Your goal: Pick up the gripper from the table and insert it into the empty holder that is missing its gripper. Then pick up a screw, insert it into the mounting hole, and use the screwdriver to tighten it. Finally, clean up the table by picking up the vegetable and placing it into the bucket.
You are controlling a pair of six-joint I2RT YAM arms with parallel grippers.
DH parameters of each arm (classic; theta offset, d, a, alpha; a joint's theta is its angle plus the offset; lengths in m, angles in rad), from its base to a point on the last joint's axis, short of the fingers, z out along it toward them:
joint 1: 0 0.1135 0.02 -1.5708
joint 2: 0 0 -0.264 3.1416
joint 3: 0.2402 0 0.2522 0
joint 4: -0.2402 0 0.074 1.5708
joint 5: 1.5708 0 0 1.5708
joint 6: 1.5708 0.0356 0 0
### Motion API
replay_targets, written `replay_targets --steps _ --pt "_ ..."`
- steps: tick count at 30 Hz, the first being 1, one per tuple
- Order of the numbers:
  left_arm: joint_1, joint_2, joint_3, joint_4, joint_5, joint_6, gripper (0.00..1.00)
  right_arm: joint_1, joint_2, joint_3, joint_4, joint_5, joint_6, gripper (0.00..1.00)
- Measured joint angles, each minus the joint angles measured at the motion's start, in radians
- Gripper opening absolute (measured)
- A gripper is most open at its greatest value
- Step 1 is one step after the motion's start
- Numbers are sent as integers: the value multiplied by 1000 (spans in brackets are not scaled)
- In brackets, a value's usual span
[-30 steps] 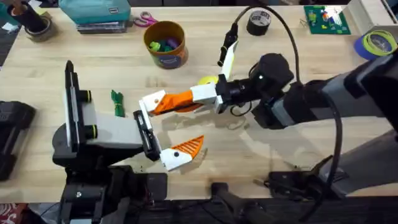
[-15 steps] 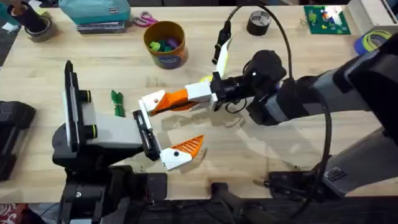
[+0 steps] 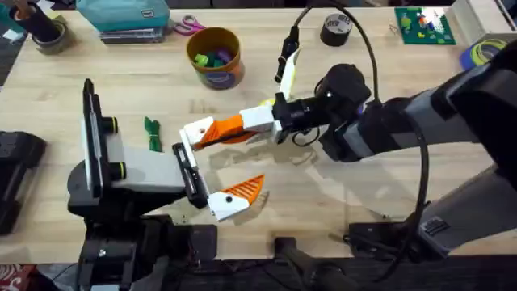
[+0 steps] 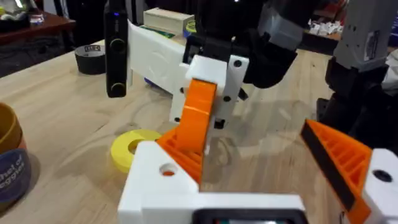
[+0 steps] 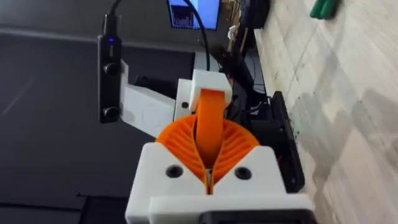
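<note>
Right gripper, white fingers with orange ribbed pads, is clamped on the small orange ribbed plastic wedge and presents it long-axis-on to the white angular holder block of the left gripper. Left gripper's jaws stand wide at mid-worktop; wedge tip touches the holder, apparently partly seated, so remaining travel runs straight along that axis.

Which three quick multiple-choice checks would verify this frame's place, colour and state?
1. Where is the vegetable?
A in the bucket
B on the table
C in the right gripper

2. What colour is the bucket's wall?
A orange-yellow
B white
C black

3. What state is the right gripper in?
A wide open
B shut on the orange wedge
C shut on a screwdriver

Key:
1 B, the vegetable lies on the bare table, apart from the bucket.
2 A, seen in the overhead view.
3 B, the right gripper has its fingers closed around the orange wedge.
</note>
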Motion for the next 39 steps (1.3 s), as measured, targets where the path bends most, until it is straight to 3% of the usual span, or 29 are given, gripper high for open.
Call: replay_targets --steps 21,39 --pt "-2 0 0 -2 19 4 986 -26 8 23 -9 -81 0 8" --pt "-2 0 0 -1 13 4 986 -23 9 29 -24 -54 -8 8"
